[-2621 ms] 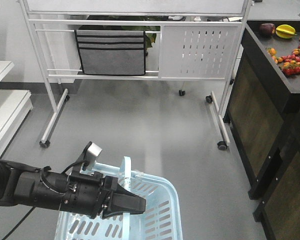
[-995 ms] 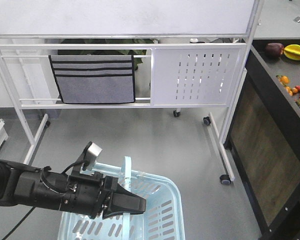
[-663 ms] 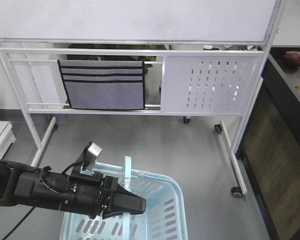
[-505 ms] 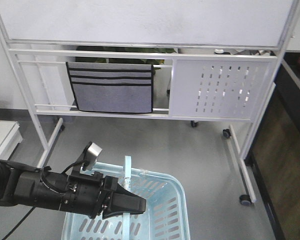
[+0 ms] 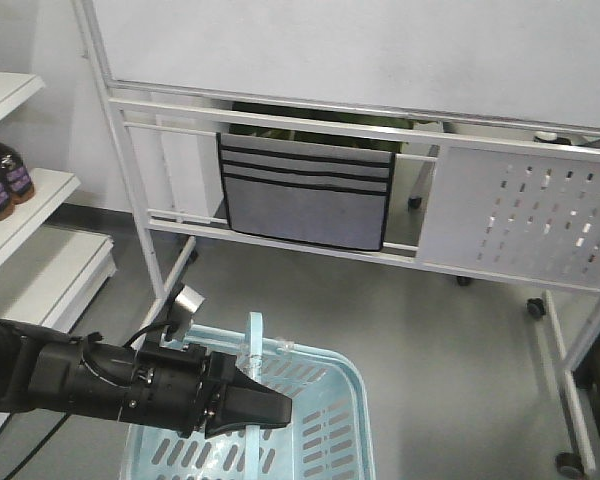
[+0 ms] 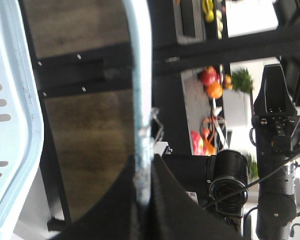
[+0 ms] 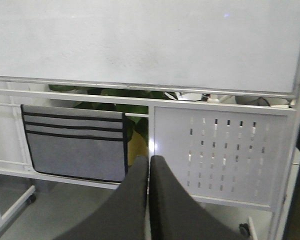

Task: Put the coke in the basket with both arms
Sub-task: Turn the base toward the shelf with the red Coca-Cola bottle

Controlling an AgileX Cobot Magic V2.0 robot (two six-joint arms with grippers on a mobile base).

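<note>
Swinging right across the front view, the whiteboard stand (image 5: 380, 110) now fills the upper frame. A white shelf (image 5: 20, 200) with purple-labelled bottles (image 5: 18, 170) has come in at upper left. The basket (image 5: 332, 425) and left arm (image 5: 80, 380) keep their place at lower left.

The basket is cut off by the bottom edge, and its hoop handle (image 5: 253, 340) stands upright. The left jaws are pinching that handle from the left, with their tips over the basket's inside. In the left wrist view the handle (image 6: 140, 100) runs up out of the pressed black tips, with the basket (image 6: 15, 125) at far left.

Grey floor (image 5: 450, 340) lies open between the basket's far rim and the stand's lower rail, and on to the right. The shelf is near the arm, on its left.

The right arm (image 6: 276, 130) stands well apart at the right of the left wrist view. The right jaws are pressed together on nothing, pointing at the stand (image 7: 150, 95) and its grey pouch (image 7: 75, 145).
</note>
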